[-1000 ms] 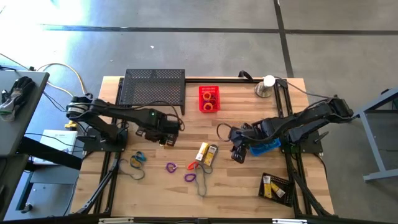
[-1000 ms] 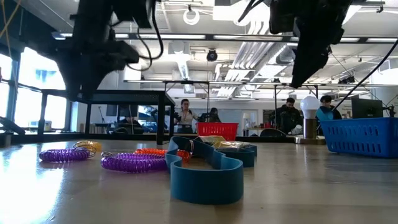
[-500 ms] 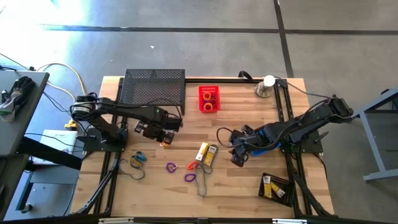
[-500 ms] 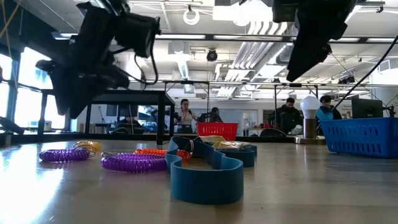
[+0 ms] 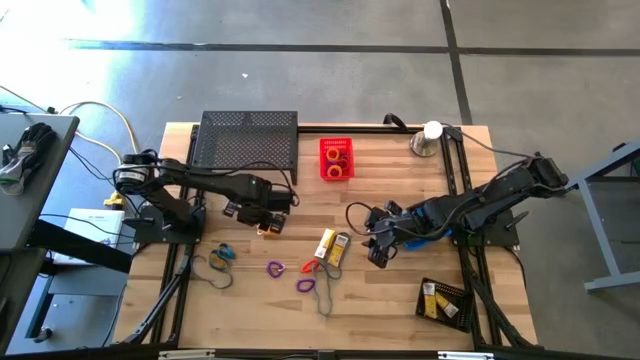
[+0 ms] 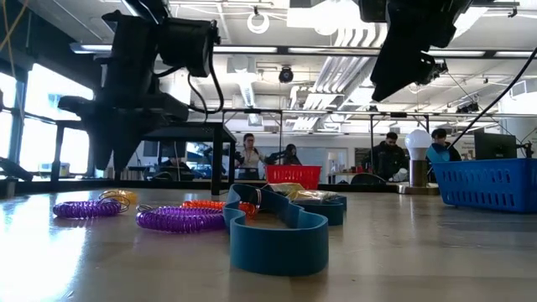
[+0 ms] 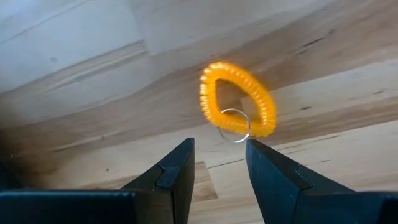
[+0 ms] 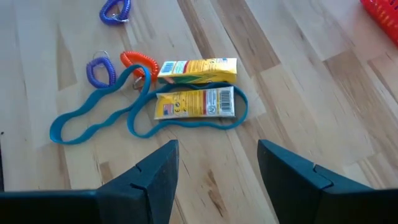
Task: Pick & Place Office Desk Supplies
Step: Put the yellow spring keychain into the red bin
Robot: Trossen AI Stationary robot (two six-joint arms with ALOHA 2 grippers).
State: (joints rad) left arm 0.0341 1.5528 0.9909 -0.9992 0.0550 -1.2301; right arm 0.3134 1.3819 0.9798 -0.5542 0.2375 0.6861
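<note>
The orange coil loop [image 7: 237,99], with a small metal ring hooked on it, is lying flat on the wooden table [image 5: 400,290] in front of the black mesh shelf [image 5: 248,140], on the side toward the red basket [image 5: 336,158]. The left gripper [image 7: 219,163] is hovering just above it, its fingers parted to a moderate gap and holding nothing, with the loop's ring lined up between the tips. This looks like the approach step of a pick: the next move probably calls for lowering straight down so one finger passes inside the loop or both straddle its coil, then closing.

Farther from the shelf, past the red basket toward the table's middle, two yellow-and-white boxes [image 8: 196,69] are lying side by side, one of them circled by a long blue band [image 8: 93,120], with a red-orange coil [image 8: 135,62] and a purple coil [image 8: 98,70] touching or just beside that band. The right gripper [image 8: 215,163] is hanging above and beside these boxes, fingers standing wide apart and empty, seemingly aiming at them. A descent onto one box would need care not to snag the band.
</note>
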